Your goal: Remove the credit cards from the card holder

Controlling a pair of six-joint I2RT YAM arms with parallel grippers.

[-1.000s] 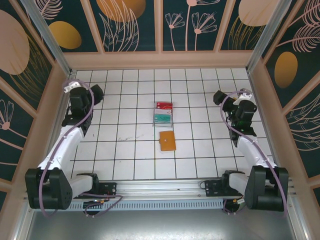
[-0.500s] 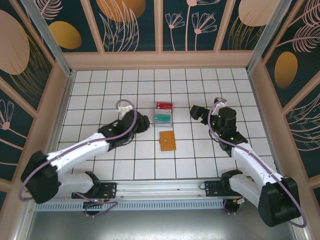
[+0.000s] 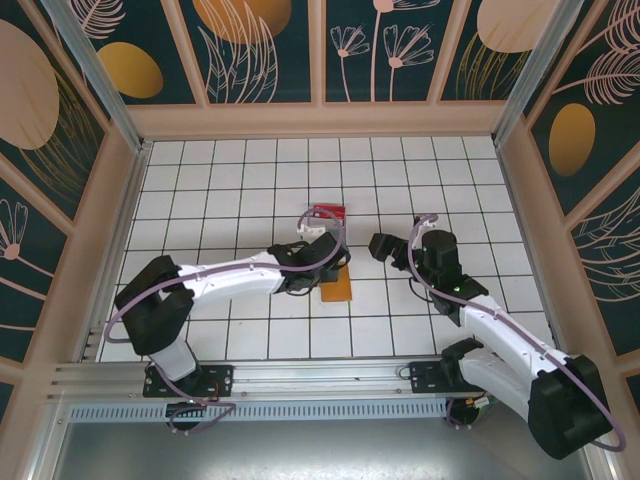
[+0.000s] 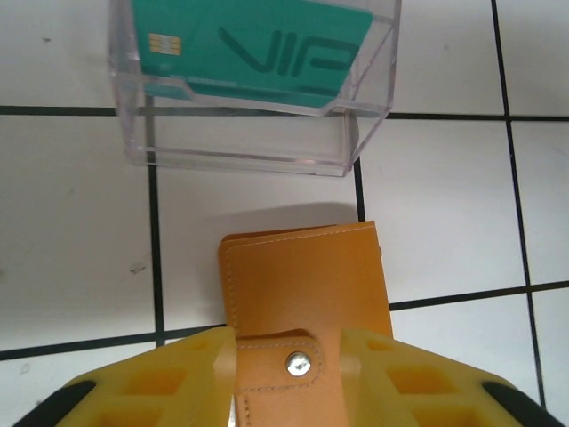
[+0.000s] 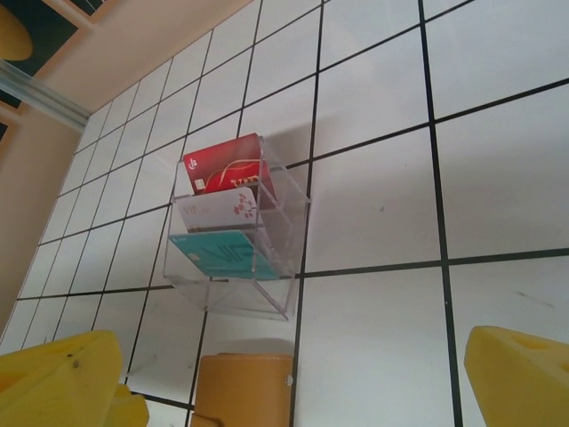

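Observation:
The card holder (image 3: 338, 287) is a closed orange-tan wallet lying flat on the white tiles, its snap strap (image 4: 298, 363) fastened. My left gripper (image 4: 289, 360) hangs just above it, open, with a yellow finger on either side of the strap and a small gap on each side. From above, the left gripper (image 3: 322, 266) covers the holder's far end. My right gripper (image 3: 382, 246) stands open about one tile to the right of the holder. In the right wrist view the card holder (image 5: 242, 387) lies low between the wide-apart fingers (image 5: 62, 382). No cards show in the holder.
A clear acrylic rack (image 4: 249, 133) stands just beyond the holder. It holds a red card (image 5: 227, 165), a white card (image 5: 218, 211) and a teal card (image 4: 258, 49). Wooden walls (image 3: 320, 120) ring the tiled floor.
My left arm swung from the left side of the floor to the centre and came down over the card holder. My right gripper moved left and nearer, towards the holder.

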